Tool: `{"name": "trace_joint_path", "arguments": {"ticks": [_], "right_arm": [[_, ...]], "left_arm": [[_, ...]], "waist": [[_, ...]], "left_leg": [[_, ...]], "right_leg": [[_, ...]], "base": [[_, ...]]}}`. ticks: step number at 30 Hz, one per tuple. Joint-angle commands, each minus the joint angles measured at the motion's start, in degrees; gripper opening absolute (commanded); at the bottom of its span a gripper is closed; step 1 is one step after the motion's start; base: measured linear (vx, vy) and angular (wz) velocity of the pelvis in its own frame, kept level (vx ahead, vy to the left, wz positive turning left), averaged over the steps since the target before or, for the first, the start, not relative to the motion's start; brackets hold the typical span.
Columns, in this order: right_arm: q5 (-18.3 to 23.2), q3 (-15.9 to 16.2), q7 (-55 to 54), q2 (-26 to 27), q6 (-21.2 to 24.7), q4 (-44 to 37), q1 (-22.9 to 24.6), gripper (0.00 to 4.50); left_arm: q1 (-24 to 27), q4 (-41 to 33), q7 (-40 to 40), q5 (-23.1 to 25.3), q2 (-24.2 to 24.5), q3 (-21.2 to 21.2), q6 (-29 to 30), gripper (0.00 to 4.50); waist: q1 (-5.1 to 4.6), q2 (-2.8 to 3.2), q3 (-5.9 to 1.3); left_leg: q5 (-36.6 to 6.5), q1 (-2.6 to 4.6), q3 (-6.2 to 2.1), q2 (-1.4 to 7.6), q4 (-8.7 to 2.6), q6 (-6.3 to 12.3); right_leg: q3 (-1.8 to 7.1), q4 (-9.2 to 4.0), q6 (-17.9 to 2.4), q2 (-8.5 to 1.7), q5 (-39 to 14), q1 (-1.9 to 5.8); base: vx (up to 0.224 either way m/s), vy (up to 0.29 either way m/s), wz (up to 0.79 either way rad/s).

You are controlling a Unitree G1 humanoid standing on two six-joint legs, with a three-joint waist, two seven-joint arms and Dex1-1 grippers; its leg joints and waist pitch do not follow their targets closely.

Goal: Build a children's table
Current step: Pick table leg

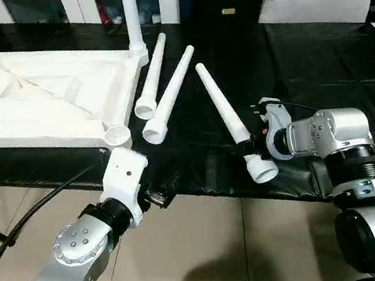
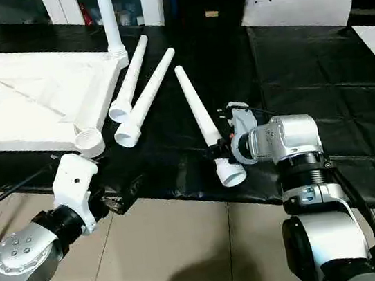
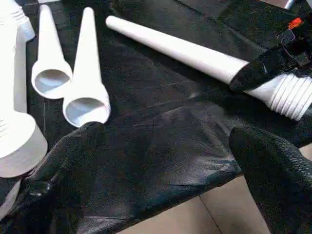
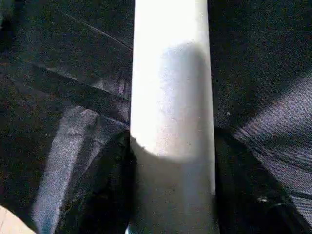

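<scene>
Leg [image 1: 230, 117], clamped by right gripper [image 1: 257, 146]

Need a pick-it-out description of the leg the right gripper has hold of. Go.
Start at the upturned white tabletop on the black-covered bench; three loose white legs lie to its right. The one you want is the rightmost leg, lying apart from the other two legs. Its threaded wide end points toward the bench's near edge, and the right gripper is closed around it there.
</scene>
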Motion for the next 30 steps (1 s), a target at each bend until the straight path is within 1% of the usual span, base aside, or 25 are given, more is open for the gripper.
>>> {"name": "trace_joint_path", "arguments": {"ticks": [1, 11, 15, 17, 23, 24, 29, 30], "right_arm": [[0.5, 0.3, -0.5, -0.1, 1.3, -0.7, 1.2, 1.94], [0.6, 0.4, -0.7, -0.4, 1.2, -0.8, 1.0, 1.94], [0.6, 0.4, -0.6, -0.6, 1.2, -0.7, 0.8, 1.94], [0.7, 0.4, -0.7, -0.6, 1.1, -0.6, 0.7, 1.94], [0.7, 0.8, -0.8, -0.9, 0.6, 0.1, 0.5, 1.94], [0.7, 0.9, -0.7, -0.9, 0.6, 0.1, 0.4, 1.94], [0.7, 1.0, -0.6, -1.0, 0.5, 0.3, 0.2, 1.94], [0.7, 1.0, -0.6, -1.2, 0.4, 0.1, 0.2, 1.94]], "left_arm": [[-0.1, 0.1, 0.3, 0.5, 0.4, 0.0, 0.5, 4.5], [-0.1, 0.5, 0.3, 0.8, 0.5, 0.1, 0.2, 4.5], [-0.2, 0.6, 0.3, 0.8, 0.5, 0.1, 0.2, 4.5], [-0.2, 0.6, 0.3, 0.9, 0.5, 0.1, 0.1, 4.5], [-0.4, 0.7, 0.2, 1.0, 0.6, 0.1, 0.2, 4.5], [-0.4, 0.7, 0.2, 1.1, 0.6, 0.1, 0.1, 4.5], [-0.5, 0.9, 0.2, 1.1, 0.6, 0.2, 0.0, 4.5], [-0.5, 0.9, 0.3, 1.2, 0.6, 0.2, 0.0, 4.5]], "waist": [[0.16, 0.65, -3.36], [0.2, 0.67, -3.45], [0.19, 0.62, -3.5], [0.2, 0.54, -3.56], [0.3, 0.6, -3.7], [0.32, 0.72, -3.65], [0.4, 0.6, -3.69], [0.42, 0.74, -3.75]], "left_leg": [[-10.0, 1.25, -0.49, 2.8, -4.36, -4.03], [-9.1, 1.29, -0.42, 2.75, -4.24, -3.98], [-9.4, 1.31, -0.41, 2.77, -4.23, -4.06], [-8.6, 1.25, -0.39, 2.73, -4.17, -3.9], [-8.0, 1.28, -0.38, 2.75, -4.08, -3.7], [-8.0, 1.27, -0.39, 2.73, -4.09, -3.72], [-8.4, 1.29, -0.34, 2.72, -4.05, -3.7], [-8.3, 1.29, -0.36, 2.71, -4.01, -3.71]], "right_leg": [[2.56, -3.69, -12.3, -3.92, -5.9, 1.92], [2.53, -3.5, -12.7, -3.86, -4.1, 2.0], [2.54, -3.56, -12.6, -3.91, -4.9, 2.03], [2.53, -3.46, -12.7, -3.88, -4.0, 2.1], [2.48, -3.34, -13.0, -3.89, -3.3, 2.16], [2.48, -3.33, -13.0, -3.89, -3.3, 2.12], [2.51, -3.4, -13.0, -3.93, -3.9, 2.17], [2.51, -3.33, -13.0, -3.92, -3.8, 2.18]], "base": [[0.0, 0.0, 0.0], [0.0, 0.0, 0.0], [0.0, 0.0, 0.0], [0.0, 0.0, 0.0], [0.0, 0.0, 0.0], [0.0, 0.0, 0.0], [0.0, 0.0, 0.0], [0.0, 0.0, 0.0]]}}
